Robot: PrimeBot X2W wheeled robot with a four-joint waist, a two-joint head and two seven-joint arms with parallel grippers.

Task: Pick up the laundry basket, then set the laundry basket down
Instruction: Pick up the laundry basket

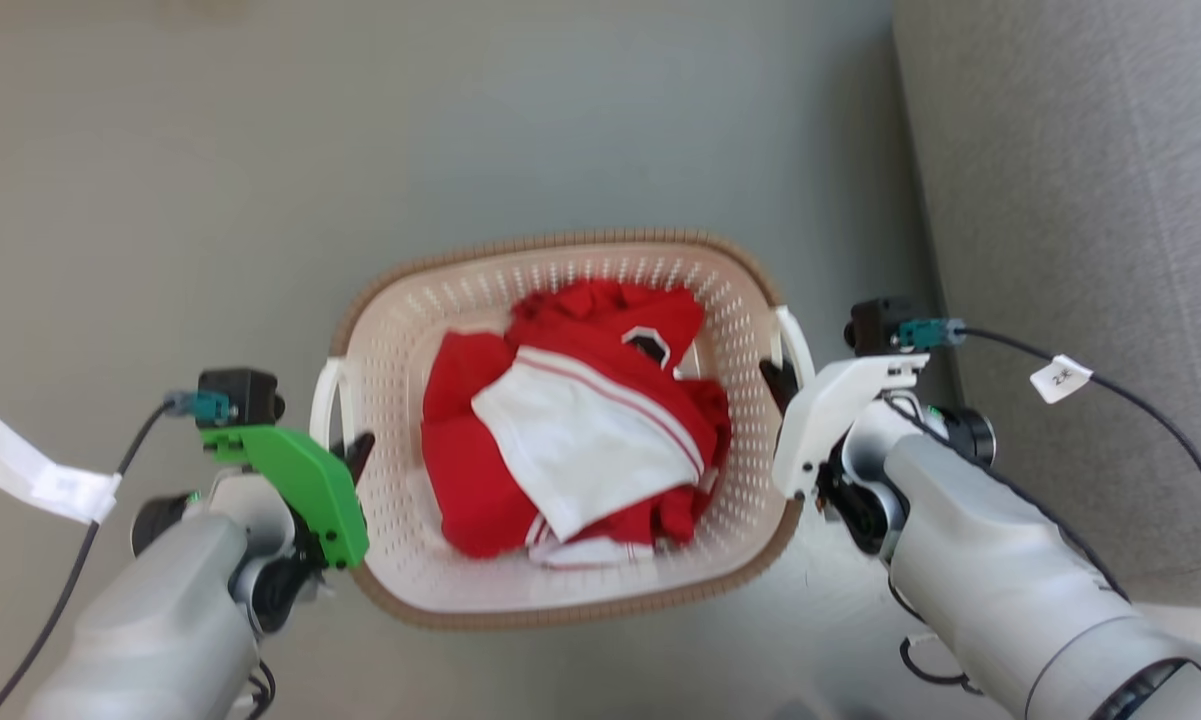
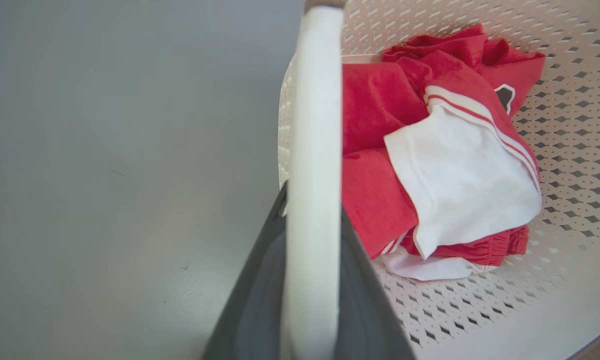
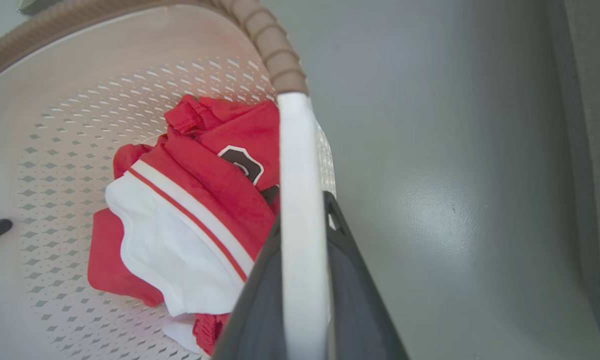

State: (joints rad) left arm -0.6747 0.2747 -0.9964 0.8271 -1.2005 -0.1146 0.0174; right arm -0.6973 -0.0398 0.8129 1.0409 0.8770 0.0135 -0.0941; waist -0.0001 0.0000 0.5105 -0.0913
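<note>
left tool (image 1: 357,448) + right tool (image 1: 780,380) clamp white side handles (image 2: 312,100) of cream perforated plastic laundry basket (image 1: 400,330); uneven lift = tip, imo.

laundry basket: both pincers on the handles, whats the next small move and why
Probably raise both arms together, level. The left pincer grips one white handle, the right pincer the other, and clothes lie in the laundry basket, so an uneven lift could tip it.

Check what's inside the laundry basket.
Bunched red clothing with a white striped piece on top, inside the laundry basket. Anything beneath the pile is covered, as is the basket bottom there.
</note>
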